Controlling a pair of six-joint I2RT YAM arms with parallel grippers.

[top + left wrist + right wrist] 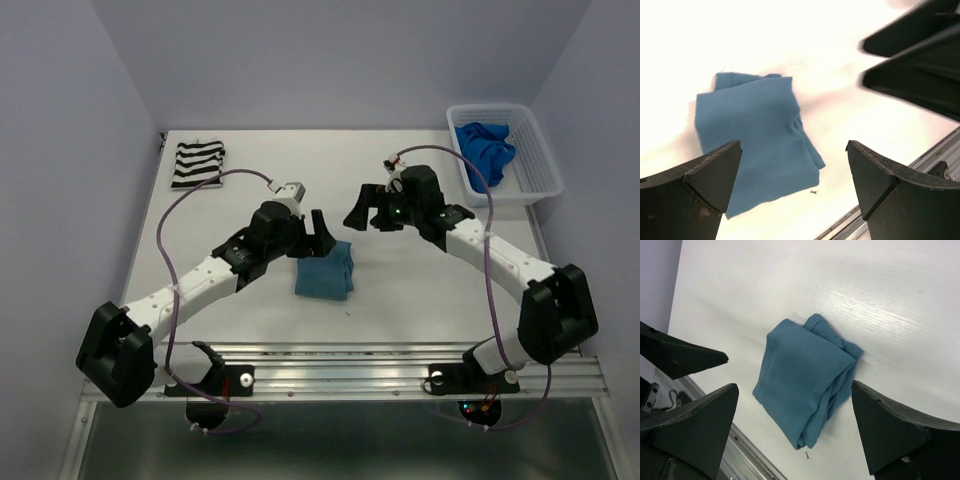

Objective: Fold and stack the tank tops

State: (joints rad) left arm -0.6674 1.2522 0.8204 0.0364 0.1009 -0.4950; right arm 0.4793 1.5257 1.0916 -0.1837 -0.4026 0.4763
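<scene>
A folded teal tank top [325, 270] lies in the middle of the table, near its front edge. My left gripper [318, 232] hovers open just above its far left corner, and my right gripper [365, 210] hovers open a little beyond and to the right of it. In the left wrist view the teal top [760, 135] lies flat below the open left gripper [794, 150]. In the right wrist view the same top [805, 380] shows between the spread fingers of the right gripper [795, 387], untouched. A folded striped tank top [198, 164] rests at the far left corner. A crumpled royal blue tank top [485, 148] lies in the basket.
The white lattice basket [535, 170] stands at the far right corner. A metal rail [340, 365] runs along the table's near edge. The right arm's fingers [920, 65] cross the upper right of the left wrist view. A small dark speck [806, 455] lies beside the teal top.
</scene>
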